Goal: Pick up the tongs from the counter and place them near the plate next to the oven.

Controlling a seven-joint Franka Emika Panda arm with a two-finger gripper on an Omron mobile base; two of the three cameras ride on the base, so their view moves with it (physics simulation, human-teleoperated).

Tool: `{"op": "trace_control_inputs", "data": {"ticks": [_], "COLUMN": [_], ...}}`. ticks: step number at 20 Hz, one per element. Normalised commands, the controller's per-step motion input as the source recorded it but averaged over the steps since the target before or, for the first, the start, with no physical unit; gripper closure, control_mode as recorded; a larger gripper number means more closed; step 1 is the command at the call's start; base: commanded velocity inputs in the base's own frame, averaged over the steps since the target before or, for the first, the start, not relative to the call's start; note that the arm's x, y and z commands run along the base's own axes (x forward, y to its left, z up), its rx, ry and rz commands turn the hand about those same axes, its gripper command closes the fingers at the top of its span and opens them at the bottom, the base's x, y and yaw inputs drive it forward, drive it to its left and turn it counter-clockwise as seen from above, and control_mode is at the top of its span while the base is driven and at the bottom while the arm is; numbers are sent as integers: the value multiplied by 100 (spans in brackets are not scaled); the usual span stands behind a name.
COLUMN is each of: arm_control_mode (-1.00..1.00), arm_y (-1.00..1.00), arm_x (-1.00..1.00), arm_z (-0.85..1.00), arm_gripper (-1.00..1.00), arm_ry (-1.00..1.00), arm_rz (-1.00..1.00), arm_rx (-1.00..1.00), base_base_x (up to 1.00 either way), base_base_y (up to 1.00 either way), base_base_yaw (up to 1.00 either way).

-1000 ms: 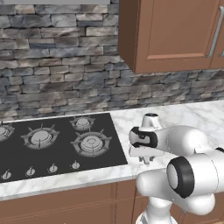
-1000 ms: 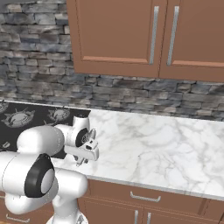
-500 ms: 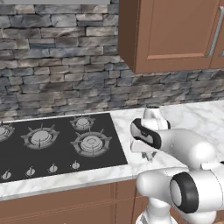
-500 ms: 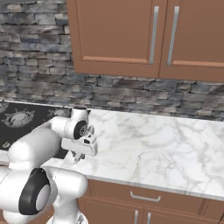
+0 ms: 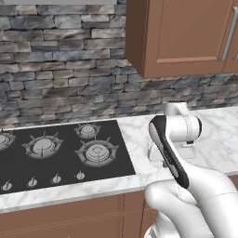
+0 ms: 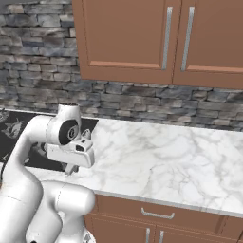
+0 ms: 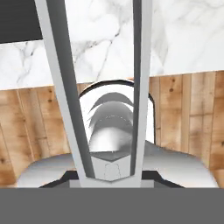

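Observation:
The tongs [image 7: 65, 87] show in the hand view as two long silver-grey arms running from the bottom edge upward, the second arm [image 7: 140, 61] on the right. They are clamped in my gripper [image 6: 70, 169], which is shut on them just above the front part of the marble counter [image 6: 156, 156]. From the left base view the gripper [image 5: 164, 162] hangs under the white hand, right of the cooktop [image 5: 60, 153], and the arm covers most of it. The plate and the oven are out of view.
Brown wall cabinets [image 6: 161, 38] hang over a stone backsplash [image 5: 60, 69]. Wide bare marble runs to the right of the hand [image 6: 190, 161]. Cabinet fronts with a drawer handle [image 6: 156, 215] lie below the counter edge. Wood floor [image 7: 188, 122] shows below the counter in the hand view.
The jaws have closed from partly open to shut. The arm's elbow has risen, and the hand has turned and shifted slightly over the counter.

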Motion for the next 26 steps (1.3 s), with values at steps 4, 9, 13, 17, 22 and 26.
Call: {"op": "trace_control_inputs", "data": {"ticks": [4,9,13,17,22,26], "arm_control_mode": [-100,-100,-100,-100,-100,-100], "arm_y": [0,0,0,0,-1,0], "arm_x": [-96,-12,32,38,1,0], "arm_z": [100,97,49,16,1,0], "arm_gripper": [100,100,100,100,100,100], "arm_ry": [0,0,-1,0,0,0], "arm_rz": [4,1,0,0,0,0], "arm_rx": [0,0,0,0,0,0], "base_base_x": [0,0,0,0,0,0], "base_base_y": [0,0,0,0,0,0], "base_base_yaw": [0,0,0,0,0,0]}}
